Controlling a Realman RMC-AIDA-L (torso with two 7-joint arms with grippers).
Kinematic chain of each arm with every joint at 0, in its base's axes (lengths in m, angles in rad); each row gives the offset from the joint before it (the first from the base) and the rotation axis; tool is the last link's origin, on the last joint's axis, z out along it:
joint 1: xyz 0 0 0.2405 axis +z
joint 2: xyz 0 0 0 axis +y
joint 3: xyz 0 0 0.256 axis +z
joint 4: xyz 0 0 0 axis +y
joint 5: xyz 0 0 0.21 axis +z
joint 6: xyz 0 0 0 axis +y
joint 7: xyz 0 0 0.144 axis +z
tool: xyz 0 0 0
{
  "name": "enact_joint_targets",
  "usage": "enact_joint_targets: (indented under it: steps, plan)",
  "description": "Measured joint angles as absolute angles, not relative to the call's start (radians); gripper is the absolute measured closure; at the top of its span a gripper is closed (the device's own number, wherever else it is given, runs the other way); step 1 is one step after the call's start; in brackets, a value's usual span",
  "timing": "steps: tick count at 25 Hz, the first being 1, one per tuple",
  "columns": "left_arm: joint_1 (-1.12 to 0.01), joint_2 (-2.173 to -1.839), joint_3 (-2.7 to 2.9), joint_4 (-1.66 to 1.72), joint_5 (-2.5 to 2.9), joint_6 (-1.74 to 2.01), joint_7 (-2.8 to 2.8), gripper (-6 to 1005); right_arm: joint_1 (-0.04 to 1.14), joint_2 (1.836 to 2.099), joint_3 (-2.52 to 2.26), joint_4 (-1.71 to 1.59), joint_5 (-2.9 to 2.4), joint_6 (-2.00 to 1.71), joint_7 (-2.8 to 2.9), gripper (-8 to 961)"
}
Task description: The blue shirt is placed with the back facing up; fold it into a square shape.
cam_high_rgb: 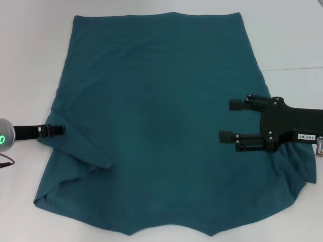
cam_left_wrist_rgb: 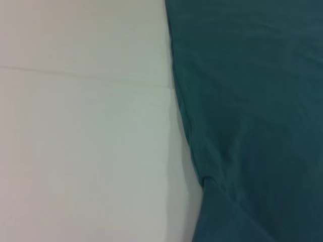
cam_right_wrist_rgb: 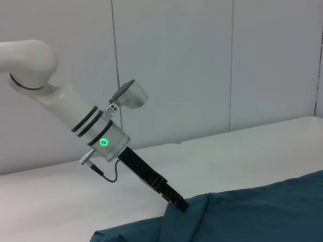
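The blue shirt (cam_high_rgb: 161, 126) lies spread on the white table, plain side up, hem at the far end. Its left sleeve is folded inward into a pointed flap (cam_high_rgb: 88, 151). My left gripper (cam_high_rgb: 56, 130) is at the shirt's left edge, its fingers apart on the cloth, which rises to the tip in the right wrist view (cam_right_wrist_rgb: 177, 203). The left wrist view shows only the shirt edge (cam_left_wrist_rgb: 192, 136) and table. My right gripper (cam_high_rgb: 230, 121) hovers over the shirt's right side, open, with nothing between its fingers. The right sleeve (cam_high_rgb: 298, 169) lies rumpled below it.
The white table (cam_high_rgb: 30, 60) shows bare on both sides of the shirt, with a seam (cam_high_rgb: 298, 68) across it at the right. A pale wall (cam_right_wrist_rgb: 202, 65) stands behind the table in the right wrist view.
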State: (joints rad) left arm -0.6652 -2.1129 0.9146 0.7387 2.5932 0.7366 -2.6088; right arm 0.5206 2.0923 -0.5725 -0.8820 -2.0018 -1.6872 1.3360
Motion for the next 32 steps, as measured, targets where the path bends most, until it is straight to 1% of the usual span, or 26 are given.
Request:
enact_joint_targets:
  steps: [8, 18, 25, 30, 32]
  plan:
    - [-0.679, -2.107, 0.914, 0.708, 2.594, 0.726, -2.603, 111, 0.523, 2.092, -0.572, -0.871, -2.002, -1.686, 1.336, 35]
    - [-0.681, -2.110, 0.914, 0.695, 2.594, 0.722, -2.578, 120, 0.521, 2.092, -0.572, -0.871, -2.002, -1.688, 1.343, 35]
    - [-0.681, -2.112, 0.914, 0.697, 2.588, 0.729, -2.564, 288, 0.520, 2.092, -0.572, -0.871, -2.002, -1.690, 1.345, 36]
    - [-0.685, -2.116, 0.914, 0.709, 2.585, 0.738, -2.560, 533, 0.519, 2.092, -0.572, -0.871, -2.002, -1.690, 1.345, 36]
    - [-0.687, -2.118, 0.914, 0.723, 2.585, 0.745, -2.560, 613, 0.518, 2.092, -0.572, -0.871, -2.002, -1.690, 1.345, 36]
